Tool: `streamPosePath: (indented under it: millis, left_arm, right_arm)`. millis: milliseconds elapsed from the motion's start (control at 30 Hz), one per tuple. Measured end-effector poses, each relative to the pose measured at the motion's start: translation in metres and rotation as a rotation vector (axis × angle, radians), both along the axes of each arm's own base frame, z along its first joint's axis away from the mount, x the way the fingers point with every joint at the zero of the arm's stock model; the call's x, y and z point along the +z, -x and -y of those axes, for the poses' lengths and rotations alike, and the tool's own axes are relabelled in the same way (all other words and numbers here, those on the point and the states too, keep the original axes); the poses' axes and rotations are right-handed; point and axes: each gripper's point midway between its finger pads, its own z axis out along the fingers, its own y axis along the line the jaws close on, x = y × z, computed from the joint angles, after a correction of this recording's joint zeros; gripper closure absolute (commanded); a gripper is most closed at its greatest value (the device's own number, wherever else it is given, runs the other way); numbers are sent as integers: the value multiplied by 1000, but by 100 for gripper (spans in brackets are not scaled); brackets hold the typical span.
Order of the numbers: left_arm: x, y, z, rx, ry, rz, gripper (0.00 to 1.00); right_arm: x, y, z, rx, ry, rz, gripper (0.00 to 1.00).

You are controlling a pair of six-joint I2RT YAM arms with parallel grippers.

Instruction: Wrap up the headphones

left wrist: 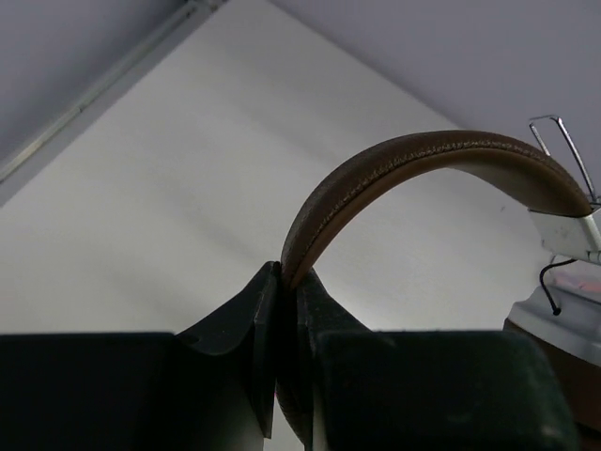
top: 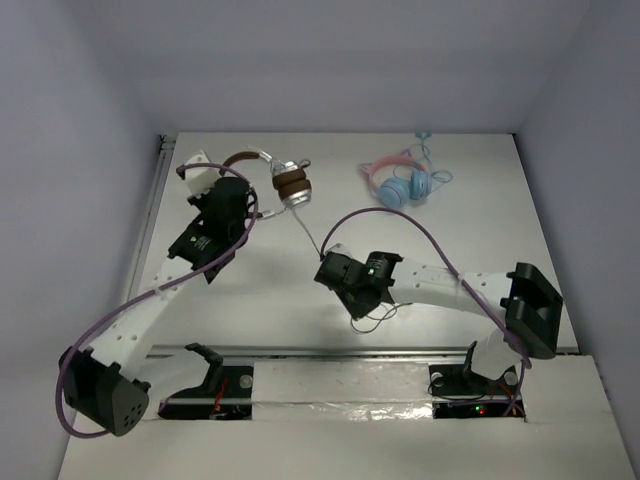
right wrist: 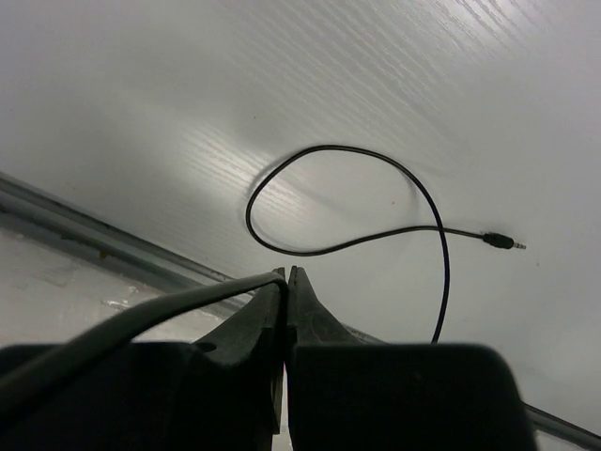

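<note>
Two grips on the brown-band, silver-cupped over-ear headphones (top: 292, 185), held up over the left of the white table (top: 480, 210): left gripper (left wrist: 282, 280) clamped shut on the stiff stitched headband (left wrist: 423, 155) — light, rigid, a sound anchor — and right gripper (right wrist: 286, 280) closed on the thin dark cable (right wrist: 324, 147). Cable looks limp & slippery, prob. needs steady tension; its small plug (right wrist: 502, 242) lies loose.
</note>
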Motion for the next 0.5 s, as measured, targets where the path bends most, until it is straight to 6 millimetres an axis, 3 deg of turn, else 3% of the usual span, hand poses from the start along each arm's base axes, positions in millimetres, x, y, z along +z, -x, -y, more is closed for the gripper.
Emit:
streamPosePath:
  millis: [267,367,500]
  left_arm:
    - [112,19,-33,80,63,256,100]
    - [127,21,-40,100,47,279,100]
    - [113,2,-45,121,20,230,100]
  right_arm:
    - [-21,-12,-3,-51,77,24,100]
    - [-18,-17,-4,-73,76,54,100]
    - [-2,-22,-5,-100,62,116,100]
